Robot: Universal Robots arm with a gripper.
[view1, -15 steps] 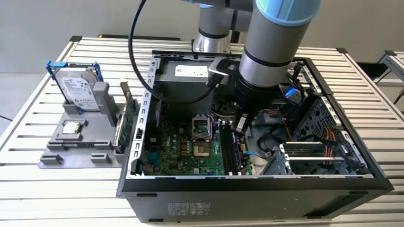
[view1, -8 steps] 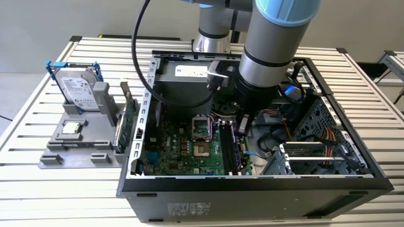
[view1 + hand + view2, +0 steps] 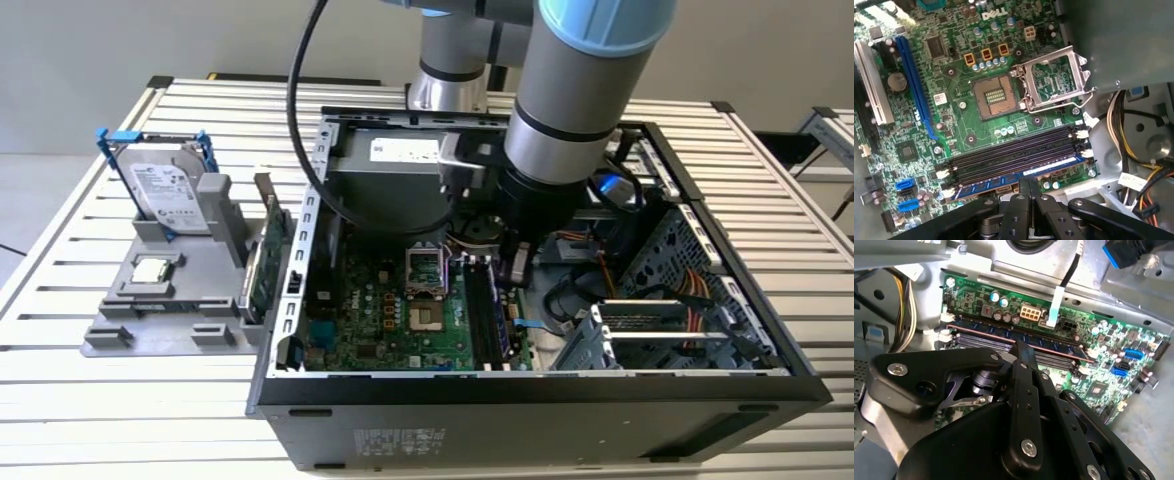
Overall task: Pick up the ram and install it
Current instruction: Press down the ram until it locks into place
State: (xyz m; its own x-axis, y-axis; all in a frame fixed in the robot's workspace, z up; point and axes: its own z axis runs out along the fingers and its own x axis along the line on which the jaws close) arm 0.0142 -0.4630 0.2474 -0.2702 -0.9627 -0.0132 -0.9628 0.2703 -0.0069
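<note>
The black linkage of the gripper (image 3: 1021, 352) lies closest in both wrist views, its jaws together on the top edge of the ram (image 3: 1019, 337), which stands on edge in the memory slot farthest from the processor socket. In the first wrist view the gripper (image 3: 1029, 182) meets the ram (image 3: 1019, 176) at the blue-edged strip beside three empty dark slots (image 3: 1014, 152), so I count four slots, one filled.

In the exterior view the arm reaches down into the open computer case (image 3: 747, 395), which lies on its side on the slatted table (image 3: 160, 420). The case holds one green motherboard (image 3: 387, 315), with one open processor socket (image 3: 996, 97) and its raised metal frame (image 3: 1056, 75), one grey box (image 3: 394, 165) at the far end, and bundled cables (image 3: 667, 290) on the exterior view's right.

Left of the case in that view, a grey holder tray (image 3: 147, 320) carries one hard drive (image 3: 171, 195) upright in a blue frame, one green card (image 3: 274, 255) standing on edge, and one small square chip (image 3: 154, 268) lying flat.
</note>
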